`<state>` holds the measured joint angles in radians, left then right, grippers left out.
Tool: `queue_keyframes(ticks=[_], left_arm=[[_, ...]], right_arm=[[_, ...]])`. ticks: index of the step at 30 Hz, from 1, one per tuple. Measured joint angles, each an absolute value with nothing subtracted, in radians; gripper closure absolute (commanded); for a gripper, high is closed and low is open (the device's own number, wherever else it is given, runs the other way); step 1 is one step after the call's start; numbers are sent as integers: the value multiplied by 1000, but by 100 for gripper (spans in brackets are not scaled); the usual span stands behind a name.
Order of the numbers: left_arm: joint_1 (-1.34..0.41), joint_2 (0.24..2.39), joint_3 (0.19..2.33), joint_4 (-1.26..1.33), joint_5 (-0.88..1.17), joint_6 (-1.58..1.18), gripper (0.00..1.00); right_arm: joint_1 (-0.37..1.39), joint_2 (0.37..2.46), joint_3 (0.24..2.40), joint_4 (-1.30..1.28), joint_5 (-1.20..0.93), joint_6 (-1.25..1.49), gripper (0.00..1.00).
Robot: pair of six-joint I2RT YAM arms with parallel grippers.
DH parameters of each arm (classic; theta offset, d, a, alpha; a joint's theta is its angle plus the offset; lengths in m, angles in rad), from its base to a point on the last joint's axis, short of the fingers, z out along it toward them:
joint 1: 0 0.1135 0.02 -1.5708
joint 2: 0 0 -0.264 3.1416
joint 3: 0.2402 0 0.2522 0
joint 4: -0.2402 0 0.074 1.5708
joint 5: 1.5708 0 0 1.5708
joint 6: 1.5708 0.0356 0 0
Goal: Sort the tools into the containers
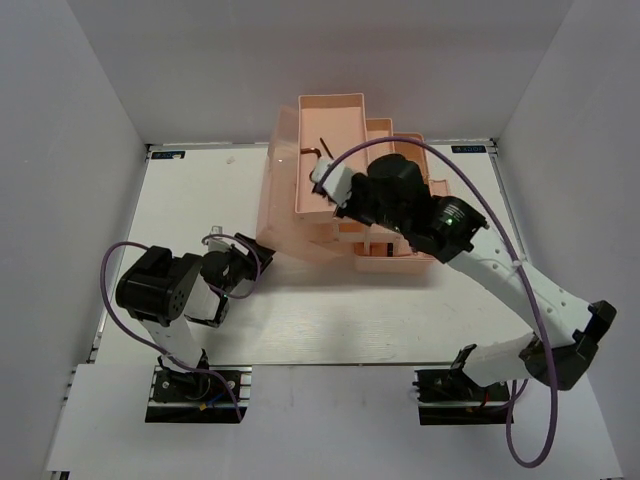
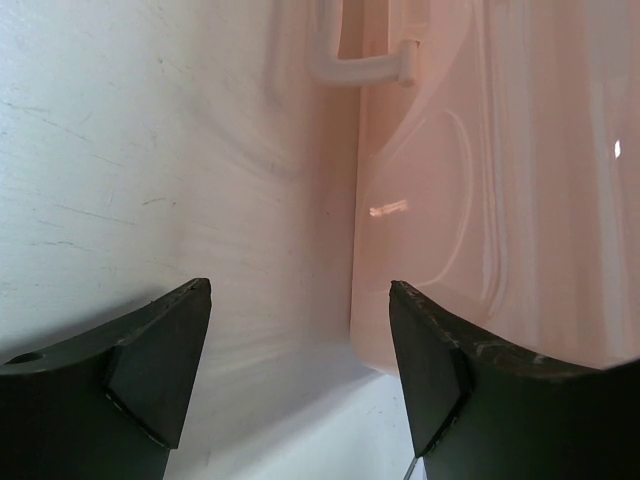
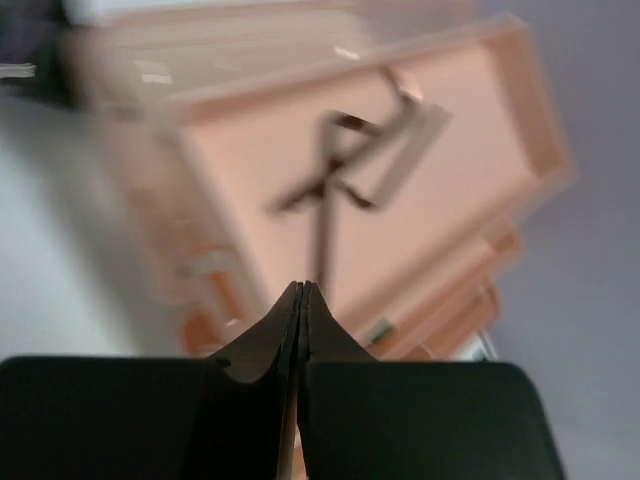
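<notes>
A white table (image 1: 350, 320) carries a large translucent salmon-pink plastic toolbox (image 1: 285, 190) at its far middle, with its tiered trays spread open. The toolbox's long uppermost tray (image 1: 345, 110) reaches toward the back wall. The right arm stretches from the near right corner across the lower tiers. Its right gripper (image 1: 325, 182) hangs over the near end of that upper tray. In the right wrist view the right gripper (image 3: 302, 290) has its dark fingers pressed flat together, with no gap and nothing seen between them. The left arm is folded at the near left. Its left gripper (image 1: 218, 240) is low over the table just beside the toolbox's left wall (image 2: 480, 200). Its fingers (image 2: 160, 360) are spread wide with only bare table between them, and a pale lid handle (image 2: 350, 65) shows beyond. Thin dark brown L-shaped hex keys (image 3: 330, 180) lie crossed on the upper tray's floor. They are blurred in the wrist view, with one long shaft running down to just above the closed tips; whether it touches them cannot be told. From above, a dark bent key (image 1: 318, 150) and a second key's straight shaft are visible there.
</notes>
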<state>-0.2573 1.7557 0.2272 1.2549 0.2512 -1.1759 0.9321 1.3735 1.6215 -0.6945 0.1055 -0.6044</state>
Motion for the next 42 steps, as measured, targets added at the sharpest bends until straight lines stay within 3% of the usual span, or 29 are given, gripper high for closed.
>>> queue_keyframes(ticks=[2,3,6,13,21,32,39,41,42], left_arm=[[-257,1754,231,1253,252,-1174,18],[-257,1753,234,1253,253,-1174,18],[-257,1752,245,1251,260,-1170,18],[-257,1740,273,1253,282,-1164,18],[-257,1695,330,1262,312,-1153,18],[-256,1674,389,1278,355,-1148,19],[-262,1661,516,1261,419,-1140,20],[-265,1650,561,1253,447,-1137,20],[-266,1645,580,1247,460,-1137,20]], right_arm=[[874,1329,1527,-566,247,-595,100],[827,1318,1484,-519,306,-584,83],[642,1342,1419,-488,402,-500,57],[212,1453,1351,-552,231,-236,37],[79,1625,1294,-593,-65,-99,36],[5,1741,1287,-585,-225,-83,48],[-47,1728,1259,-559,-366,-102,48],[-52,1722,1253,-553,-383,-105,46],[-53,1718,1246,-551,-389,-108,41]])
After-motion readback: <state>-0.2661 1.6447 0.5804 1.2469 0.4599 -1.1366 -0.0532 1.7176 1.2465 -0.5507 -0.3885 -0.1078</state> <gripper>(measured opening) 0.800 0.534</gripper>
